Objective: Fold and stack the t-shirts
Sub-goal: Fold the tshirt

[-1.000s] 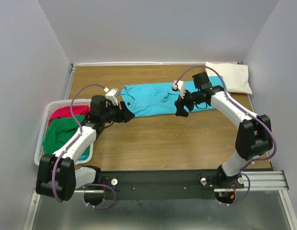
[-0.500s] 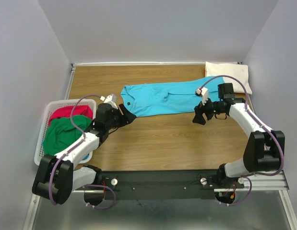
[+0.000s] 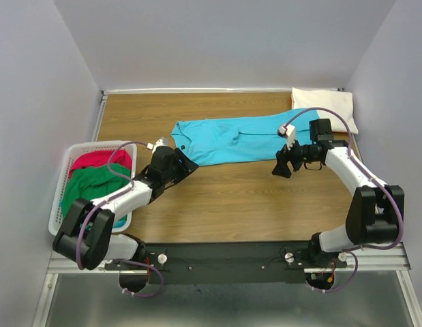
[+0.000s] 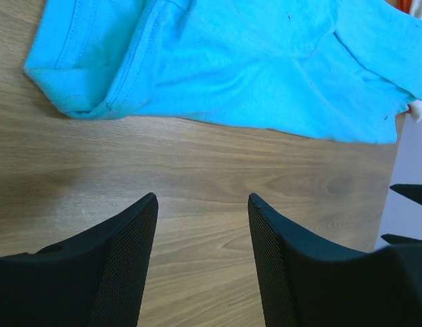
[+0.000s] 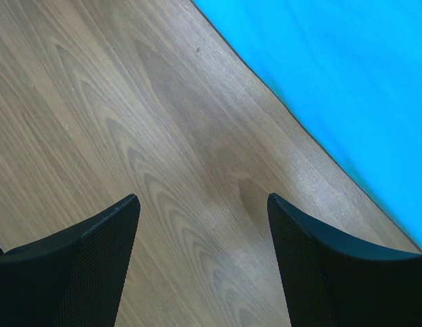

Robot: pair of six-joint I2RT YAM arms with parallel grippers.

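Now both arms stretch low over the brown wooden table (image 3: 217,204). The left gripper (image 3: 185,165) and the right gripper (image 3: 280,169) stand spread and empty, just beside the flat turquoise blue cloth t-shirt (image 3: 231,139). Five shirts show: also one folded cream-white t-shirt (image 3: 326,109) far right, one red t-shirt, one green t-shirt and one blue t-shirt in the white lattice basket (image 3: 66,158).
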